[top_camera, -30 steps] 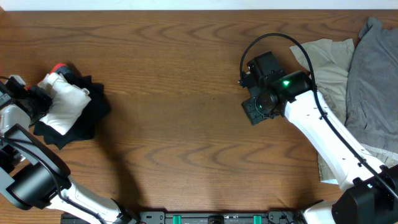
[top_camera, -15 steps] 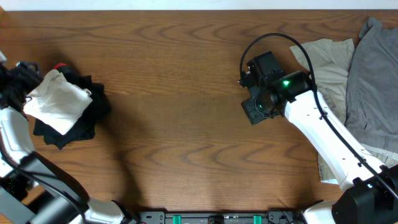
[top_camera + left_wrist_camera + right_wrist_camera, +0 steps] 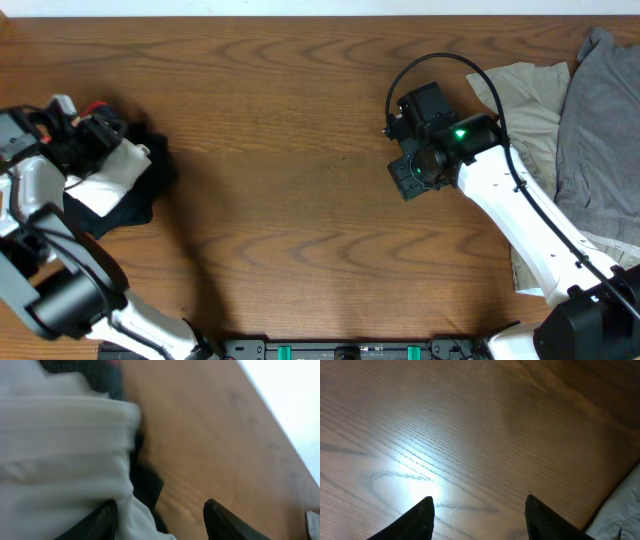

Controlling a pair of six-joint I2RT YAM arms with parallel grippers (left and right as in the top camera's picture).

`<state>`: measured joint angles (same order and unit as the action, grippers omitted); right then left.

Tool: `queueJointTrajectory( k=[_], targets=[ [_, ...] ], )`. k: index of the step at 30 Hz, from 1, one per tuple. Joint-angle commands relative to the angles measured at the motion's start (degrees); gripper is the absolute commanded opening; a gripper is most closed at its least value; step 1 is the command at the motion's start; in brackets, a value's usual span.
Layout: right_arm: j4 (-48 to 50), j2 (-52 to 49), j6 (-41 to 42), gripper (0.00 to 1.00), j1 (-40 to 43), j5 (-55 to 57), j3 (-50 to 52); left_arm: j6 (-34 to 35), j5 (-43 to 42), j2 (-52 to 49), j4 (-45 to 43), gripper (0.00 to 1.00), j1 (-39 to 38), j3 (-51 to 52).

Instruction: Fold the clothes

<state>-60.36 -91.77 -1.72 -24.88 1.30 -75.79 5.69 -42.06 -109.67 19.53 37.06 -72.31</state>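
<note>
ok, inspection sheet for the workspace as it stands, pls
Surface: wood table, no spills seen.
Job's things: white garment on black garment at left; beige garment and grey garment heaped at right.
Clutter: small red item by the left pile, unclear what.
Grippers: left gripper jaws open beside the white garment; right gripper jaws open over bare wood.
Cables: black cable looped above the right arm's wrist.
Surroundings: pale strip past the far edge, nothing else seen.
</note>
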Motion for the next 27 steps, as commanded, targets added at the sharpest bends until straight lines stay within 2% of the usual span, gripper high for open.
queueJointTrajectory(
  k=[1, 2, 6, 8, 12, 14, 15, 17, 20, 23, 24, 27],
  targets=[
    [0.1, 0.3, 0.4, 0.57, -0.6, 0.4, -0.7, -1.0, -0.6, -3.5, 1.2, 0.59, -0.1, 0.1],
    [0.1, 0.3, 0.4, 0.57, -0.6, 0.4, -0.7, -1.0, -0.6, -4.2, 1.2, 0.59, -0.1, 0.1],
    [0.1, 0.3, 0.4, 0.57, -0.6, 0.4, -0.7, -2.2, -2.5, -2.6, 1.2, 0.70, -0.2, 0.1],
    [0.2, 0.3, 0.4, 0.57, -0.5, 0.4, -0.7, -3.3, -4.3, 0.1, 1.2, 0.71, -0.4, 0.1],
    [0.9, 0.8, 4.3, 0.57, 0.4, 1.9, -0.8, -6.2, -5.3, 8.3, 2.0, 0.82, -2.1, 0.1],
    [1.7, 1.8, 6.0, 0.58, 1.7, 1.7, -0.8, -7.0, -4.8, 12.3, 3.3, 0.90, -3.5, 0.1],
    [2.3, 2.5, 7.0, 0.58, 2.5, 1.7, -0.8, -7.2, -3.6, 14.4, 4.1, 0.99, -4.6, 0.1],
    [3.4, 4.2, 9.4, 0.60, 4.7, 1.6, -0.8, -8.0, 0.7, 18.0, 6.3, 0.98, -7.3, 0.1],
    [5.6, 6.8, 12.0, 0.72, 8.8, -1.2, -0.8, -10.7, 9.9, 22.3, 10.3, 0.98, -12.7, 0.1],
    [7.4, 8.1, 12.2, 0.96, 12.9, -6.5, -0.8, -10.6, 16.3, 25.0, 13.1, 0.98, -19.2, 0.1],
    [7.7, 8.2, 12.2, 0.99, 14.1, -8.0, -0.8, -10.6, 17.7, 25.7, 14.0, 0.98, -21.8, 0.1],
    [7.6, 8.2, 12.2, 0.99, 16.5, -9.5, -0.8, -10.6, 23.0, 26.5, 17.0, 0.98, -28.6, 0.1]
  ],
)
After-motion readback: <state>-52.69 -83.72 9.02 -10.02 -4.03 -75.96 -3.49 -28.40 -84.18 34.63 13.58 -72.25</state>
